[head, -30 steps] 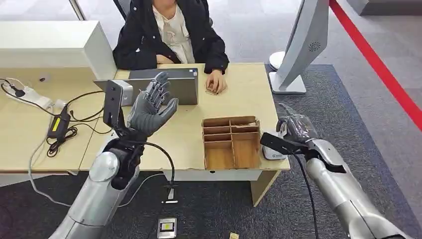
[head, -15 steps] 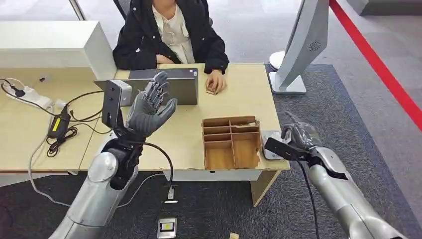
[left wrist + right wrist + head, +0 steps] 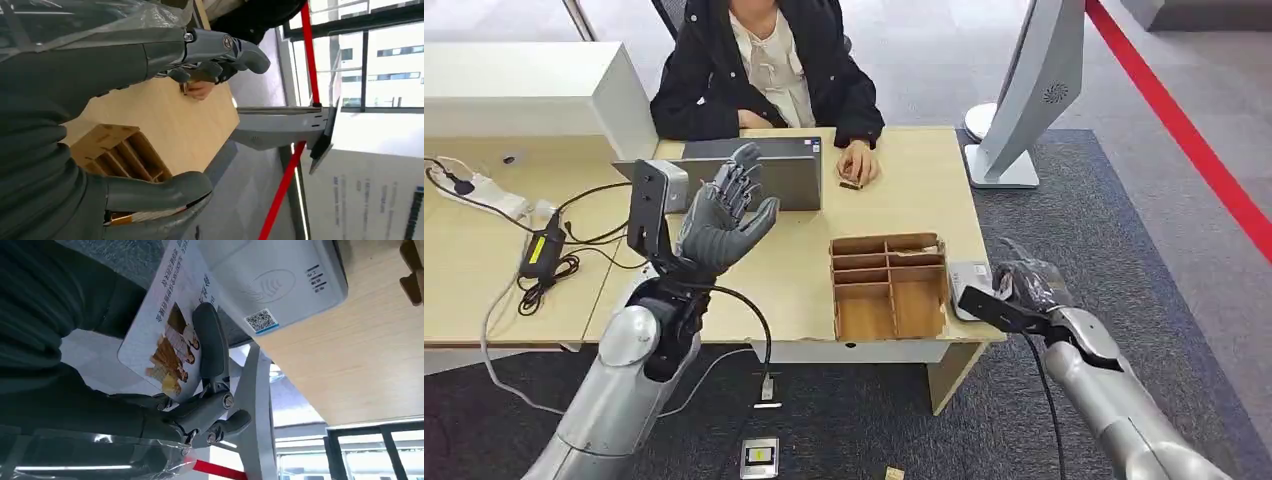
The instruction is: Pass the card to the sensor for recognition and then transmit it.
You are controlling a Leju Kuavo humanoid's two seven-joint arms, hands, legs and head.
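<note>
Clearly, right hand [image 3: 150,405] pinches the card [image 3: 165,340]; left hand [image 3: 724,215] raised, fingers spread.

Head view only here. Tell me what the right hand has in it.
Observer: Right wrist view: the right hand holds a card printed with a colour picture and text, one of its fingers pressed across the face.
Operator: Report the sensor's top.
Observer: The white reader shows a contactless symbol and a QR sticker; the card sits beside the symbol, not over it.
Operator: Check the left palm.
Observer: Left wrist view: the left hand holds nothing, fingers apart.
</note>
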